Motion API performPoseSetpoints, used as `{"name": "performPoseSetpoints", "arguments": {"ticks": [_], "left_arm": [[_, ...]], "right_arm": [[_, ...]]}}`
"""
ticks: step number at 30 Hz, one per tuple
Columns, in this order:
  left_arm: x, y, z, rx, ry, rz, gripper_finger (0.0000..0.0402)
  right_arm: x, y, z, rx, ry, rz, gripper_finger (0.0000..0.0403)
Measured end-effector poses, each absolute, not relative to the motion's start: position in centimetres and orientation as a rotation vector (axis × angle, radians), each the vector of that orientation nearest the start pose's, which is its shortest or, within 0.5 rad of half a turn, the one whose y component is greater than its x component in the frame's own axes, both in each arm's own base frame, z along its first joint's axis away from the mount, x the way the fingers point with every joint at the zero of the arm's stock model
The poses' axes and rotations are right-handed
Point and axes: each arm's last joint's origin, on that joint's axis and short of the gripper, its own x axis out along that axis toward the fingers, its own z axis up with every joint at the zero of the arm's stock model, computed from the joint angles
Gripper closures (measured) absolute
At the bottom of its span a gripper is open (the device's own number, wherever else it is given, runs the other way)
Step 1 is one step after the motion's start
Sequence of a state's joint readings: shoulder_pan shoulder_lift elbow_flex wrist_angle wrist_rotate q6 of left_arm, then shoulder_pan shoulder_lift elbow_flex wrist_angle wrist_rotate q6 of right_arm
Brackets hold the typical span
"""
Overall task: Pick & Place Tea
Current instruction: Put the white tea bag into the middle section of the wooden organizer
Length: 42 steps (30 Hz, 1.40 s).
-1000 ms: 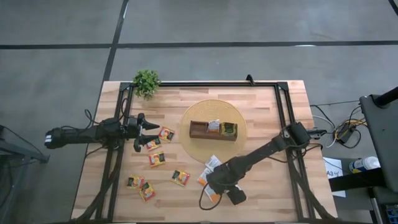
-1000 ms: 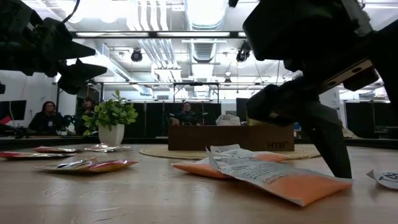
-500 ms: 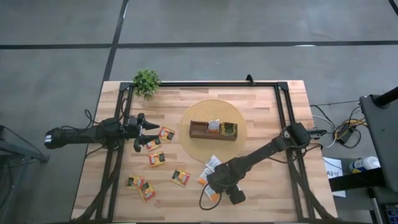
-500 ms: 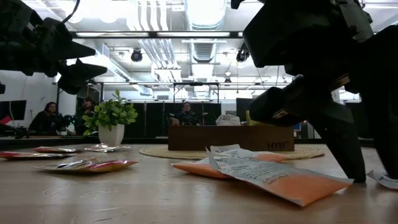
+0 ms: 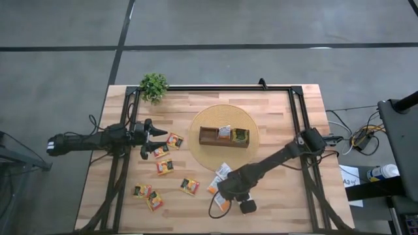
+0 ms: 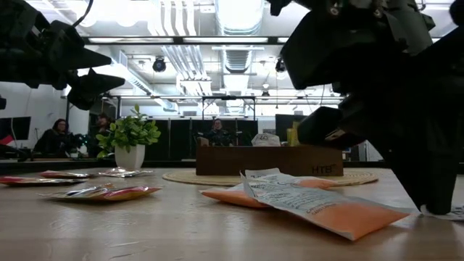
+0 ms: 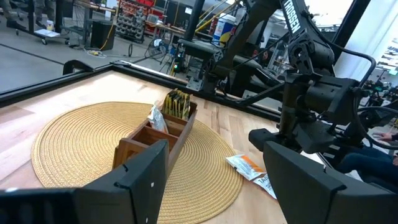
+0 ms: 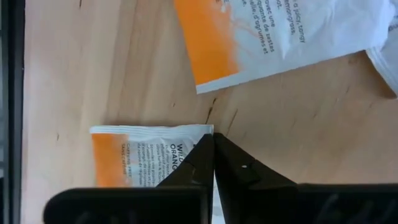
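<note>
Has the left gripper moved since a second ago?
No. The left gripper hangs in the same spot, open, left of the round woven mat.

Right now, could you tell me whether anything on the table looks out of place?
Tea sachets lie scattered loose on the table outside the wooden box; the right gripper is shut on one white-orange sachet.

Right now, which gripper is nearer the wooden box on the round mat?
Left. The left gripper hovers just beyond the mat's edge from the wooden box; the right gripper is farther off, down on a white-orange sachet.
</note>
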State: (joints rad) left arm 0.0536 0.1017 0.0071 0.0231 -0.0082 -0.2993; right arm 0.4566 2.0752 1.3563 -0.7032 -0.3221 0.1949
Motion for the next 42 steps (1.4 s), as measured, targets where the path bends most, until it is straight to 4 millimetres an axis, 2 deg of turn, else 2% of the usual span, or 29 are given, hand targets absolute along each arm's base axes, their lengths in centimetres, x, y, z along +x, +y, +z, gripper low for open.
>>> {"name": "performPoseSetpoints", "arguments": {"ticks": [7,15,23,33,42], "left_arm": [[10.3,0.6,16.0,-0.300,0.061,0.072,0.0145],[10.3,0.6,16.0,-0.300,0.061,0.072,0.0145],[10.3,0.6,16.0,-0.301,0.060,0.072,0.0145],[10.3,0.6,16.0,-0.300,0.060,0.072,0.0145],[10.3,0.6,16.0,-0.301,0.061,0.072,0.0145]], "right_arm": [[33.7,15.5,14.3,0.054,1.541,0.366,0.0395],[33.2,12.7,18.3,0.041,1.494,0.229,0.0395],[32.5,9.5,22.2,0.098,1.416,-0.030,0.0395],[34.5,4.1,26.4,0.161,1.297,-0.250,0.0395],[35.6,-1.3,28.4,0.166,1.221,-0.362,0.0395]]}}
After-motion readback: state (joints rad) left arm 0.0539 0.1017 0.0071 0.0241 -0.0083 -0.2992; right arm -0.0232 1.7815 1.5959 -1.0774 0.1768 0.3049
